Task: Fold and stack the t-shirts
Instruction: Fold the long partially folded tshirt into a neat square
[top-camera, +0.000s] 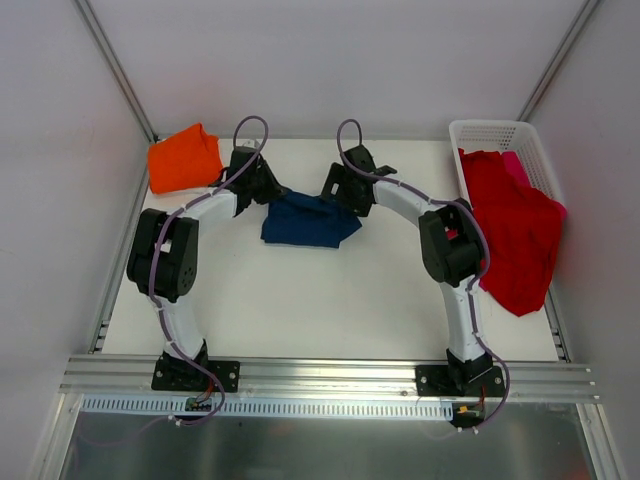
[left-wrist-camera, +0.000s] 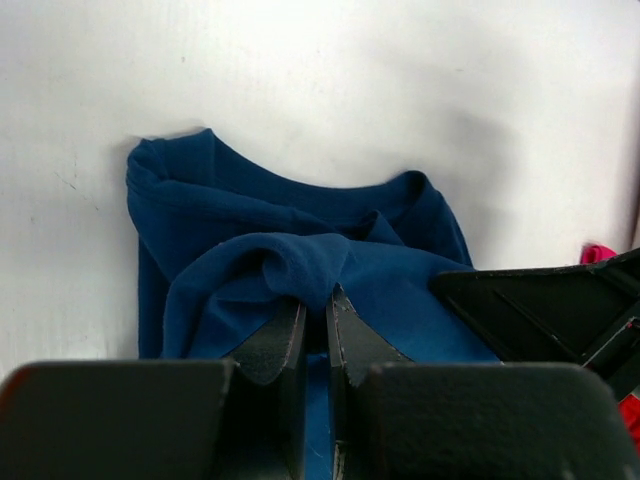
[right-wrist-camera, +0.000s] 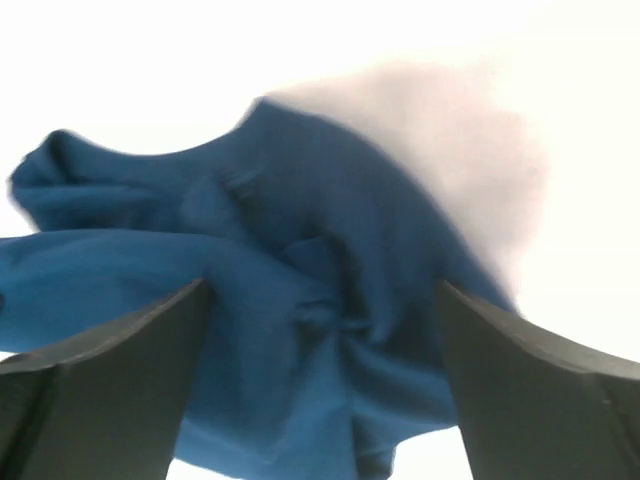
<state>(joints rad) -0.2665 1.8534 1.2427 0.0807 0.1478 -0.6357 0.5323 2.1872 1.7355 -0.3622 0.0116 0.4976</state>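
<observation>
Left gripper (left-wrist-camera: 316, 330) clamped on navy t-shirt (top-camera: 308, 222) fold at its left edge; right gripper (right-wrist-camera: 320, 370) jaws apart, straddling its bunched right edge, upper centre frame

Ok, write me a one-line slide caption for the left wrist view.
Left gripper pinching a raised fold of the crumpled navy blue t-shirt on the white table.

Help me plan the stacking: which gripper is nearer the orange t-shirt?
Left. The left gripper, shut on the navy t-shirt, sits just right of the orange t-shirt; the right gripper hangs open over the navy shirt's other side, farther off.
</observation>
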